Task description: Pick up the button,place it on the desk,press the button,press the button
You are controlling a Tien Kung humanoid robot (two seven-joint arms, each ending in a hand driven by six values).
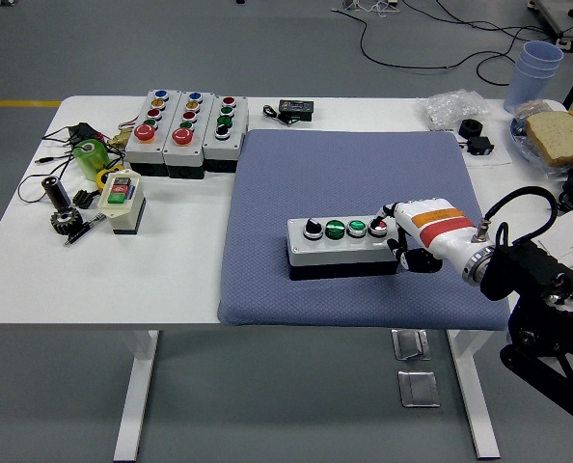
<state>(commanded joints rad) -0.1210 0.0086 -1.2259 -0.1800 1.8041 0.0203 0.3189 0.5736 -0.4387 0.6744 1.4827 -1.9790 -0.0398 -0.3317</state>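
Note:
A grey button box with a black knob, two green buttons and a red button lies on the blue mat. My right hand, white with orange and red bands, comes in from the right. One extended finger rests on the red button at the box's right end; the other fingers are curled beside the box's right side. It grasps nothing. The left arm is out of view.
Three more button boxes stand at the back left of the table, with a small two-button box, a green object, cables and tools near them. A black adapter, plastic bag, cups and bread sit at the back right.

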